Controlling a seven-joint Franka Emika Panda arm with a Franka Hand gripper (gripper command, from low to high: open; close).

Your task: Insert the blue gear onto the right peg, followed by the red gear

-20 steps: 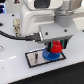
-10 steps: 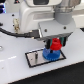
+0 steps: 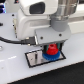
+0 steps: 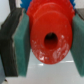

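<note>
In the exterior view the red gear [image 3: 51, 50] sits on top of the blue gear [image 3: 50, 56] on the grey plate [image 3: 34, 60] with a black border. My gripper [image 3: 51, 48] is directly over the red gear, its fingers on either side of it. In the wrist view the red gear [image 4: 50, 35] fills the frame, its centre hole showing, pinched between the teal finger pads [image 4: 22, 45]. Blue teeth [image 4: 45, 2] show just beyond it. The right peg is hidden under the gears. The other peg shows to the left of them.
The plate lies on a white table [image 3: 15, 75]. A black cable [image 3: 12, 40] runs from the exterior view's left to the arm. The arm's white body [image 3: 35, 15] fills the upper part of that view.
The gripper with the red gear has come down a little onto the blue gear. The plate and blue gear have not moved.
</note>
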